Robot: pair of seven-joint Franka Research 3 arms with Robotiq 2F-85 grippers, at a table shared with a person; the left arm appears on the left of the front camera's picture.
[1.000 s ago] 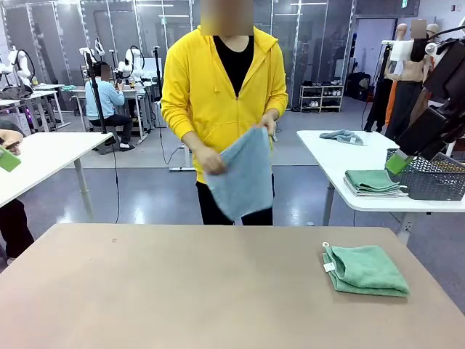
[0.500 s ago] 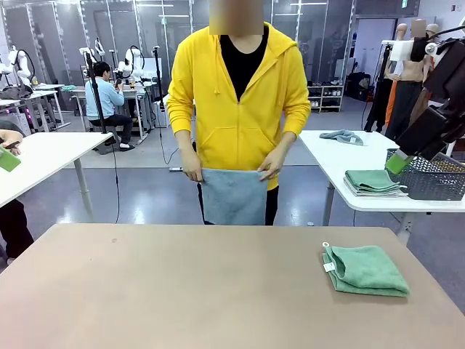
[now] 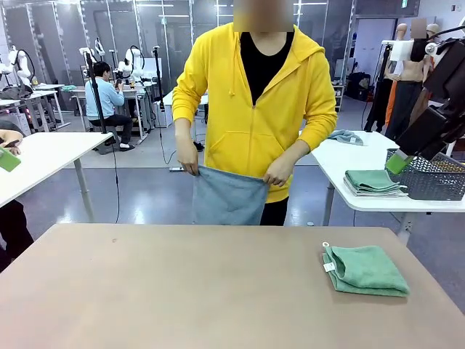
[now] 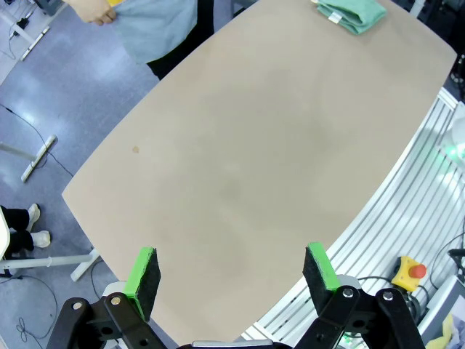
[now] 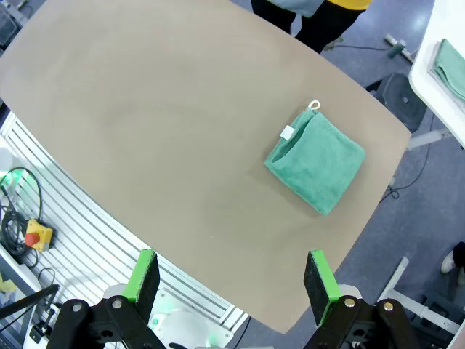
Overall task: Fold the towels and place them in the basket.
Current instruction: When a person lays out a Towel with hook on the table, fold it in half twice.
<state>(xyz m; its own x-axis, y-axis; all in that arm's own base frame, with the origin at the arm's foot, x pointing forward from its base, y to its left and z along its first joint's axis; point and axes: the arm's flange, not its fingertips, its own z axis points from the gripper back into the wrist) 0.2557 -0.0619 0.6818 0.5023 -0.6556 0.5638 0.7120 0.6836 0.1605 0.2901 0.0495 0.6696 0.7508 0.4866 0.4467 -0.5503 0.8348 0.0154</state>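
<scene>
- Holding the left pincer (image 4: 231,273) spread wide over the table (image 4: 240,145).
- Now gripping the pale blue-grey towel (image 3: 229,196) taut by its top corners in both hands (image 3: 190,167), past the far edge; no longer bunched, so likely ready to be laid down for folding.
- Leaving the mint green towel (image 3: 365,270) folded at the table's right, right pincer (image 5: 231,280) spread and overlooking it, basket (image 3: 436,182) well apart behind.

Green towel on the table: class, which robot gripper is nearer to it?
Right. The right gripper hangs open over the table with the green towel close ahead; the left gripper, also open, has it far across the table.
</scene>
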